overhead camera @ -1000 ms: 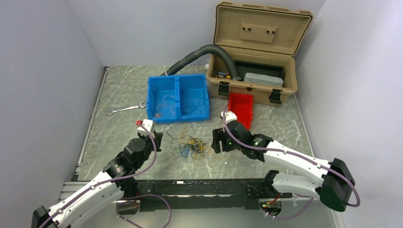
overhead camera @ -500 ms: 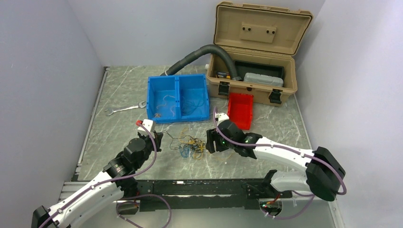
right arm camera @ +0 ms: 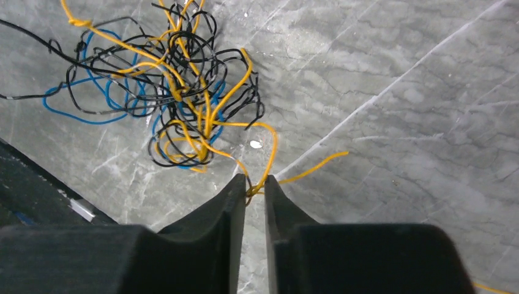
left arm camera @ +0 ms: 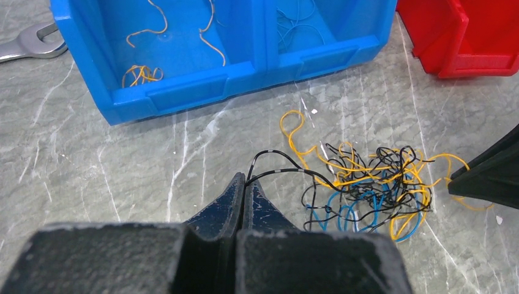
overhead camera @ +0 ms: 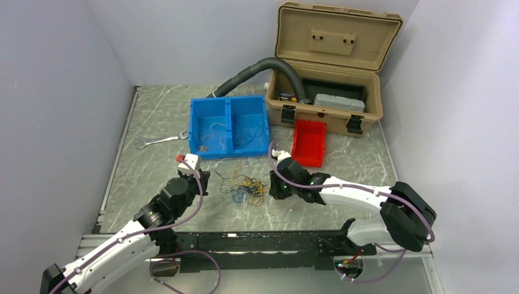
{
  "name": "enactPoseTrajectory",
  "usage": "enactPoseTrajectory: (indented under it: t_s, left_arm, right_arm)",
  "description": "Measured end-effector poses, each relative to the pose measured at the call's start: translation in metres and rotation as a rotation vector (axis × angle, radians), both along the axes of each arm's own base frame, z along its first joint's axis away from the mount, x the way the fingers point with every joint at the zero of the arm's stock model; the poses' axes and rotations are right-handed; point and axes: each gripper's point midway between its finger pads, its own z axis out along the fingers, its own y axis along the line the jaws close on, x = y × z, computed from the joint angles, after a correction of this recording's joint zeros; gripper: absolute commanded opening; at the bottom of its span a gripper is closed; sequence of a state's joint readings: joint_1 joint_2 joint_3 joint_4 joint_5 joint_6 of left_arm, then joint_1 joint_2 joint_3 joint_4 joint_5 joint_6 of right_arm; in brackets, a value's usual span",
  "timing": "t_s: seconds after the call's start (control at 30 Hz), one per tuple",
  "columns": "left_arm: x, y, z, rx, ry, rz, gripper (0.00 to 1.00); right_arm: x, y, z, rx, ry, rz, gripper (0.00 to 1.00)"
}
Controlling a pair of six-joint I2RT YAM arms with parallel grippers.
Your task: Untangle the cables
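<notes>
Held above the table, left gripper [left arm camera: 245, 179] pinches a black cable [left arm camera: 287, 171].

Blue bin [overhead camera: 231, 150], red bin [overhead camera: 310, 142], open tan toolbox [overhead camera: 338, 37], grey hose [overhead camera: 254, 70], wrench [overhead camera: 160, 141].

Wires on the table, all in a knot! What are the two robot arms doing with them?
The two arms are working on a knot of wires on the table. The left gripper is shut on a black wire at the knot's edge. The right gripper has its jaws nearly shut around a yellow wire on the other side. The knot is not yet pulled apart. A few loose wires lie in the blue box behind.
</notes>
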State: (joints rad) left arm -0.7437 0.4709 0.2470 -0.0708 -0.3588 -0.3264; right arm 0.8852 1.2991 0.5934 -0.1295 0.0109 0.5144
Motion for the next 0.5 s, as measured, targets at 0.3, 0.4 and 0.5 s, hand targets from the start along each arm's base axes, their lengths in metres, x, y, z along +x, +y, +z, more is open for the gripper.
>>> enactPoseTrajectory:
  t_s: [0.3, 0.4, 0.5]
  left_arm:
    - [0.0, 0.0, -0.001, 0.004, 0.003, 0.003, 0.0]
    - [0.0, 0.003, -0.001, 0.002, 0.003, 0.014, 0.0]
    - [0.0, 0.01, 0.001, -0.009, -0.001, 0.055, 0.0]
  right_arm:
    - [0.015, -0.038, 0.026, -0.066, -0.101, -0.184, 0.0]
    - [0.025, -0.061, 0.06, -0.056, -0.194, -0.311, 0.0]
    - [0.034, -0.092, 0.101, -0.031, -0.287, -0.488, 0.0]
